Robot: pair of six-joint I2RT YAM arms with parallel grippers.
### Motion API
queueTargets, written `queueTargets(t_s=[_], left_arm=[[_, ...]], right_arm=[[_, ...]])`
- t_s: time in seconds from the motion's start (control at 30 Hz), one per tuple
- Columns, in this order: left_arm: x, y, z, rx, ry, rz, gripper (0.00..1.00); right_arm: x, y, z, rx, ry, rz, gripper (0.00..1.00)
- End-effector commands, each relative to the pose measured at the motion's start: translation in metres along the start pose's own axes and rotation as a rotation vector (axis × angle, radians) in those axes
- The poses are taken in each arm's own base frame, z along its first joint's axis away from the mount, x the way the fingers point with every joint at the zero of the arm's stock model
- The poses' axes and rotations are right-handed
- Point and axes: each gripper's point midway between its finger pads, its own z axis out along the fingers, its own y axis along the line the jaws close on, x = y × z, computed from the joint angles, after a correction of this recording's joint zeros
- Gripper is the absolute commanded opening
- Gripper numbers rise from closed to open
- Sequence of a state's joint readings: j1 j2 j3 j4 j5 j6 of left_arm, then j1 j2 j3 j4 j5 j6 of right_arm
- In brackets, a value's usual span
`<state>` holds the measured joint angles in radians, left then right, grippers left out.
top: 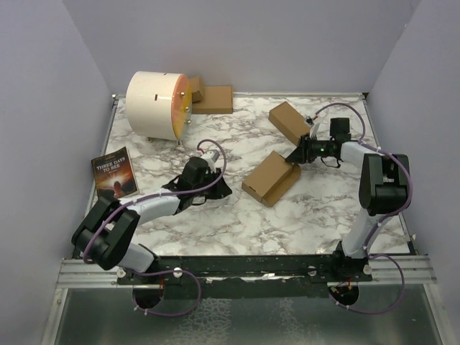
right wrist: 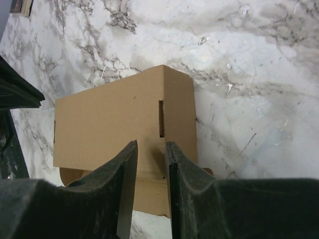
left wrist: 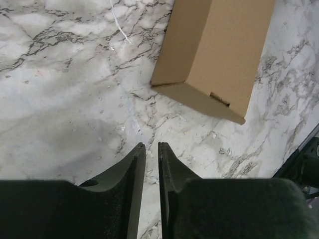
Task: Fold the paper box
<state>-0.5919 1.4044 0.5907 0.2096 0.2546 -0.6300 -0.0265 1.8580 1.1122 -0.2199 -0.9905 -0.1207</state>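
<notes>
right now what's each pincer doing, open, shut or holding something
left pincer: nearly shut, holding nothing, above bare table.
right pincer: narrow gap, at the paper box; a grip cannot be told.

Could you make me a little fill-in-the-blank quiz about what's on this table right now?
1. The table top has a ____ pattern.
2. The paper box is made of brown ____.
3. The left tool hangs over bare table, holding ____.
4. A book lies near the table's ____ edge.

Missing words: marble; cardboard; nothing; left
</notes>
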Motion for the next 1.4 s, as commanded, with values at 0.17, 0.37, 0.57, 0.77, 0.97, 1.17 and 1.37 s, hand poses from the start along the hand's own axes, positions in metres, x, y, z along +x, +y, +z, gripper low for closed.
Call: queueTargets(t_s=[0.17,0.37,0.57,0.77,0.97,1.17,1.37], left_arm=[[-0.013,-0.027,0.032,0.106,0.012,-0.035,0.20],[-0.018,-0.016,0.045,0.042,0.028,-0.006,0.21],[-0.029,-0.006,0.055,0.003,0.031,0.025,0.23],[-0.043,-0.003,0.073,-0.001,0.069,0.083,0.25],[-0.063,0.002,0.085,-0.022,0.081,0.151,0.27],[-0.101,0.016,0.046,-0.110,-0.051,0.231,0.43],[-0.139,-0.018,-0.016,-0.043,-0.203,0.479,0.56]], right_arm=[[0.023,0.026,-0.013,-0.047,0.036,0.018,0.27],[0.045,0.045,-0.024,-0.068,0.085,-0.021,0.24],[0.066,0.060,-0.035,-0.098,0.143,-0.072,0.22],[0.066,0.066,-0.038,-0.139,0.163,-0.091,0.22],[0.071,0.060,-0.041,-0.119,0.190,-0.159,0.28],[0.045,0.061,-0.053,-0.042,0.138,-0.271,0.36],[0.021,0.084,-0.059,-0.076,0.022,-0.282,0.37]])
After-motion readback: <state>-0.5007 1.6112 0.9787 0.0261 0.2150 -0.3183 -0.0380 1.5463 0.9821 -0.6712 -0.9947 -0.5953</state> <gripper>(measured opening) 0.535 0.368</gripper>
